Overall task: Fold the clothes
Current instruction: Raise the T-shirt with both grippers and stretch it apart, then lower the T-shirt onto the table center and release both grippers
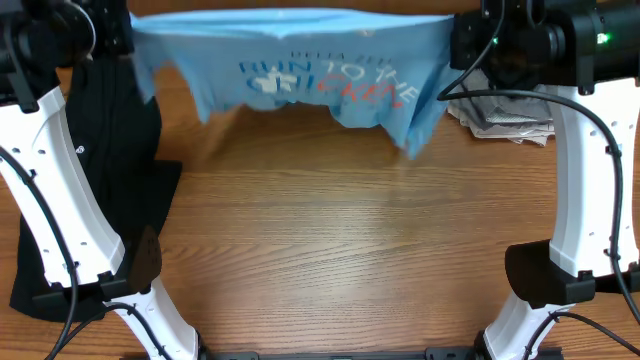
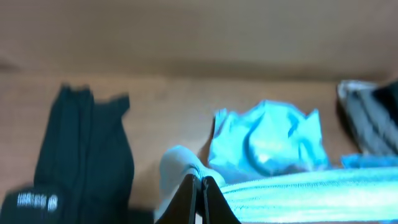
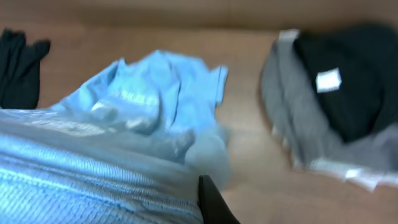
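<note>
The light blue T-shirt (image 1: 300, 70) with white and red lettering hangs stretched in the air between my two grippers at the far side of the table. My left gripper (image 2: 200, 186) is shut on its left top edge (image 2: 298, 190). My right gripper (image 3: 208, 193) is shut on its right top edge (image 3: 93, 174); only one finger shows. The shirt's lower part (image 3: 155, 93) droops toward the table. The black garment (image 1: 110, 170) lies flat at the left, and it shows in the left wrist view (image 2: 84, 149).
A folded grey and black pile (image 1: 505, 115) lies at the far right, also seen in the right wrist view (image 3: 339, 99). The wooden table (image 1: 340, 250) stretches in front. The arm bases (image 1: 100, 290) stand at both front corners.
</note>
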You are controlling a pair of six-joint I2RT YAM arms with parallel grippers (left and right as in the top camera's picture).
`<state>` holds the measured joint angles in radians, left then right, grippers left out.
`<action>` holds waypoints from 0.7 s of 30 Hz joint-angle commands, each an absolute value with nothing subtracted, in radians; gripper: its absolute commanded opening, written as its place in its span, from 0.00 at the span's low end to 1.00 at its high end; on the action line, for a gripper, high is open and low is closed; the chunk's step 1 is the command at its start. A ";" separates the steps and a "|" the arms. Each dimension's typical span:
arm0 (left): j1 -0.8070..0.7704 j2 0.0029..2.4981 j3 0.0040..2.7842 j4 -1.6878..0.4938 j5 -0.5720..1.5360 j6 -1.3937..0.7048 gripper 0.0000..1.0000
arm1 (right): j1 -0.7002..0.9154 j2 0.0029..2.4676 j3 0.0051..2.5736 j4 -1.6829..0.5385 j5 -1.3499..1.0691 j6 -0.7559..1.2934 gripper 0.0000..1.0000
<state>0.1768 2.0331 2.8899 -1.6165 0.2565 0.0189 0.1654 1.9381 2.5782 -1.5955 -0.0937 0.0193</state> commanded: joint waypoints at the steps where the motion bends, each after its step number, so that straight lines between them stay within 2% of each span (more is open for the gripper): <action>1: 0.227 2.033 2.890 -1.690 0.119 0.068 0.04 | 0.135 1.895 2.585 -1.655 -0.033 0.095 0.04; 10: 0.229 1.893 2.767 -1.690 0.130 0.060 0.04 | 0.136 1.706 2.471 -1.694 -0.133 0.150 0.04; 21: 0.230 1.569 2.214 -1.689 0.067 0.060 0.04 | 0.135 1.290 1.863 -1.682 -0.140 0.242 0.04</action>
